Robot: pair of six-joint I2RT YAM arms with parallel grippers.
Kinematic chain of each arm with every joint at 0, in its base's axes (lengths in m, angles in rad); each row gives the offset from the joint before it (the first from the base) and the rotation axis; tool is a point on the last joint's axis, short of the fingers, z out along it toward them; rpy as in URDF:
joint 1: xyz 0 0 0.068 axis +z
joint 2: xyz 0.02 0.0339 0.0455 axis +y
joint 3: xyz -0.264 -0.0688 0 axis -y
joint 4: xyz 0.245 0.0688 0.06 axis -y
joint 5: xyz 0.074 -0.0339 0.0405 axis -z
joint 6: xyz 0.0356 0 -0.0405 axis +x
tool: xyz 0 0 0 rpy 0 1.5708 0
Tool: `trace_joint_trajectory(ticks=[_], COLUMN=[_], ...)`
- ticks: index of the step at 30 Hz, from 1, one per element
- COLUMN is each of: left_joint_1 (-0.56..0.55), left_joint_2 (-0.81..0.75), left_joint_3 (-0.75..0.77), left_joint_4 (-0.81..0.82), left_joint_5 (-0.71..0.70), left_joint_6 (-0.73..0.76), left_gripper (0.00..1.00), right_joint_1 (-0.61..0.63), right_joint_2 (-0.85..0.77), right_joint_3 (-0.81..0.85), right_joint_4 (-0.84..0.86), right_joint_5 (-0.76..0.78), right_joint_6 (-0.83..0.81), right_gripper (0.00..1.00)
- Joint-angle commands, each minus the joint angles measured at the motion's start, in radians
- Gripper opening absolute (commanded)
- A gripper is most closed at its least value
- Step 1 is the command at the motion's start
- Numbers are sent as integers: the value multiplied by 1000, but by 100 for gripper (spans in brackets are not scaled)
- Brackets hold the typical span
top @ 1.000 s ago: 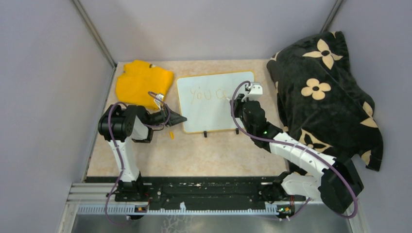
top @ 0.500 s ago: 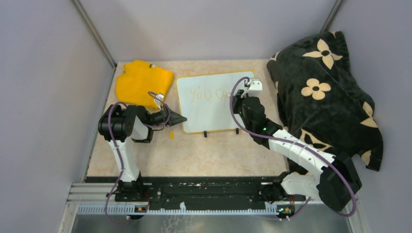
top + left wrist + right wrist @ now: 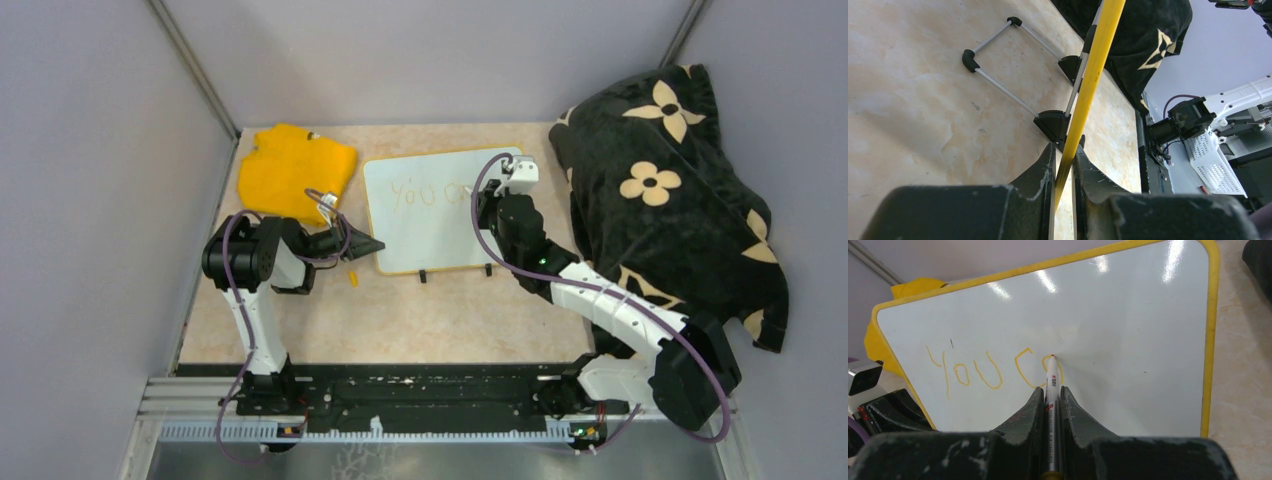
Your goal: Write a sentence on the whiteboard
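Grey walls close in a marbled bench [image 3: 420,320], and I take the scene from the biggest thing down, placing all of it against the whiteboard [image 3: 430,235]. A black flowered blanket [image 3: 680,180] is heaped to the board's right. The board stands tilted in the middle toward the far wall, and a yellow cloth [image 3: 290,170] lies just off its far-left corner.

My left end effector [image 3: 1064,147] sits at the board's near-left corner with its fingers narrow, pinching the yellow rim. It has not shifted over the last second, so the board stays steady. My right end effector [image 3: 1050,390] hangs over the board's upper middle, closed tight on a marker [image 3: 1050,410] whose tip touches the white surface. A small orange piece [image 3: 352,278], possibly the cap, lies on the bench beside the board's near-left corner.

Over the last second the right arm has crept slightly toward the board's far edge. The sentence [image 3: 993,372] now reads "you c", with a fresh loop curling round the tip. I judge that loop to be the "a" of "can" taking shape. If so, roughly a third is done and the second line is not yet begun.
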Motion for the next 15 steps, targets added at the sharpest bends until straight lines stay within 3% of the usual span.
trace_joint_trajectory(ticks=[1,15], left_joint_1=[-1,-1], left_joint_2=[39,40], left_joint_3=[1,1], left_joint_4=[226,223], left_joint_5=[-24,-24], left_joint_6=[2,2], left_gripper=[0,0], right_joint_1=[-20,-20], right_joint_2=[-3,-67], right_joint_3=[15,-80], right_joint_4=[40,17], right_joint_5=[2,6], right_joint_6=[-1,27], right_gripper=[0,0])
